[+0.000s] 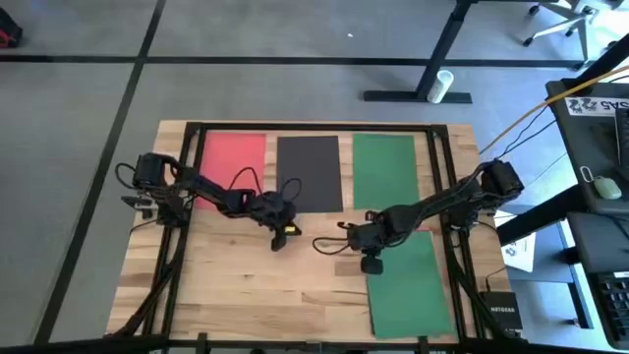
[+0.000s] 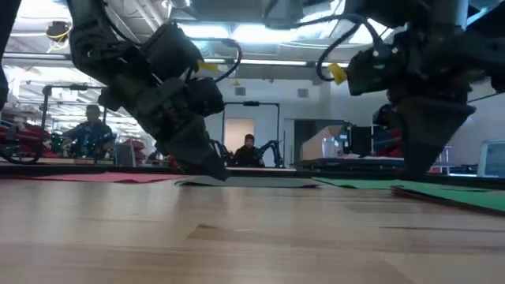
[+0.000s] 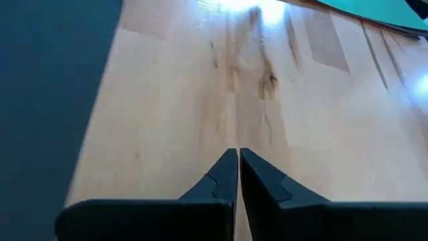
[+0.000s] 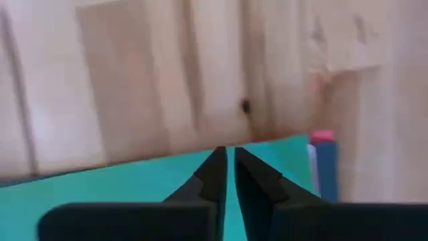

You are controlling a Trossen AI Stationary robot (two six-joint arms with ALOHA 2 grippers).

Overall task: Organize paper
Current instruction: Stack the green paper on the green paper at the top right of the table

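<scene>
From here I see the red sheet (image 1: 234, 157), black sheet (image 1: 310, 172) and green sheet (image 1: 384, 167) flat along the worktop's (image 1: 246, 285) far edge, another green sheet (image 1: 408, 285) nearer. They look light, floppy, best pinched at an edge. Left pincer (image 1: 278, 234) closed, empty; right pincer (image 4: 226, 175) nearly closed over that green edge. Pink and blue slivers beneath are mostly hidden

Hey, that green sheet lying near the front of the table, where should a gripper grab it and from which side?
Take the near green sheet at its far-left corner, coming from above. It lies flat on the table, so only an edge can be lifted, and the right gripper sits there.
</scene>
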